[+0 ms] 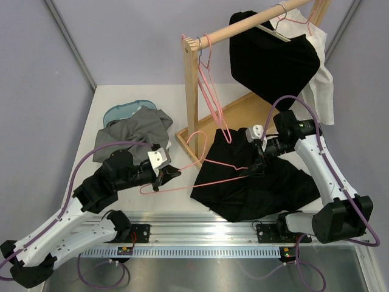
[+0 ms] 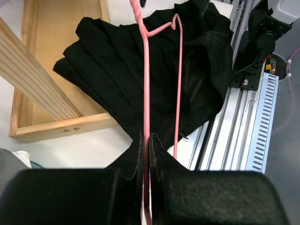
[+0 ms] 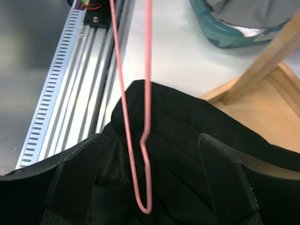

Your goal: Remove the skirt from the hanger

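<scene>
The black skirt [image 1: 261,185] lies crumpled on the table near the front edge. A pink wire hanger [image 1: 209,163] stretches across it, with its right end over the cloth. My left gripper [image 1: 169,174] is shut on the hanger's left part; in the left wrist view [image 2: 146,140] the jaws pinch the pink wire [image 2: 146,84], and the skirt [image 2: 117,65] lies beyond. My right gripper [image 1: 261,162] hangs open over the skirt. In the right wrist view [image 3: 149,138] the hanger's end loop [image 3: 146,197] sits between the wide-apart fingers [image 3: 77,173], above the skirt [image 3: 187,140], and nothing is gripped.
A wooden rack [image 1: 191,79] on a tray base [image 1: 243,112] carries a spare pink hanger [image 1: 209,79], a black garment [image 1: 273,61] and a white one [image 1: 322,79]. A grey cloth [image 1: 137,131] lies over a teal basin [image 1: 118,112]. A metal rail [image 1: 200,234] runs along the front edge.
</scene>
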You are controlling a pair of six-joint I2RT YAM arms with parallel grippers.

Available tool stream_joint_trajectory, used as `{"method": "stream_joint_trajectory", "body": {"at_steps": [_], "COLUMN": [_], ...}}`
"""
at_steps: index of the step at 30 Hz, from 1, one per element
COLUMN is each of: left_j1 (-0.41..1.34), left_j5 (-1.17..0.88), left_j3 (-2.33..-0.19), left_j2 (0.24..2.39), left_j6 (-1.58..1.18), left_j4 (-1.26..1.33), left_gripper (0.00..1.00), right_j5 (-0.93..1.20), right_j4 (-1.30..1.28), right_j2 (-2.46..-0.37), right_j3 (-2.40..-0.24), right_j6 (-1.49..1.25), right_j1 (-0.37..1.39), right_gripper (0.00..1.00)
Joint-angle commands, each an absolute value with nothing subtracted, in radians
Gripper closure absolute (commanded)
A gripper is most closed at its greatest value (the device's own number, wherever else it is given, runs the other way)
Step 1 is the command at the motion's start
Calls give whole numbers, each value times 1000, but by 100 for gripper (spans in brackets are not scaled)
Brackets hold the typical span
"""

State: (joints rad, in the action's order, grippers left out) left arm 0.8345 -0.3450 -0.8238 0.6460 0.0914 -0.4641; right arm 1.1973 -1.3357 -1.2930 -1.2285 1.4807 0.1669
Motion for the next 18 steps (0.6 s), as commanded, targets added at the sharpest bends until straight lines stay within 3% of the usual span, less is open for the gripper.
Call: {"method": "stream_joint_trajectory", "body": {"at_steps": [1, 6, 10, 11, 13, 14, 18], "left_j1": [830, 827, 821, 821, 819, 818, 818], "left_j5": [-380, -376, -379, -380, -383, -385, -390], "left_j3": [-830, -816, -798, -789, -775, -767, -706], "left_j2": [653, 650, 646, 644, 644, 646, 634], "left_j6": [80, 71, 57, 48, 37, 26, 5], "left_j4": [-348, -318, -275, -265, -241, -233, -193], "left_gripper": [100, 100, 100, 100, 100, 100, 100], "right_j5": [1207, 1190, 1177, 1175, 1170, 1169, 1146], "right_j4": [-1557, -1503, -1456, -1448, -1433, -1427, -1420], "right_j2": [-1296, -1284, -1276, -1276, -1279, -1278, -1285], "right_j3": [-1195, -1138, -1126, -1126, -1137, -1141, -1178], "right_j6": [1508, 1459, 1408, 1391, 1378, 1359, 1330], "right_j1": [212, 238, 252, 253, 255, 255, 255], "right_gripper": [12, 24, 41, 52, 65, 78, 100]}}
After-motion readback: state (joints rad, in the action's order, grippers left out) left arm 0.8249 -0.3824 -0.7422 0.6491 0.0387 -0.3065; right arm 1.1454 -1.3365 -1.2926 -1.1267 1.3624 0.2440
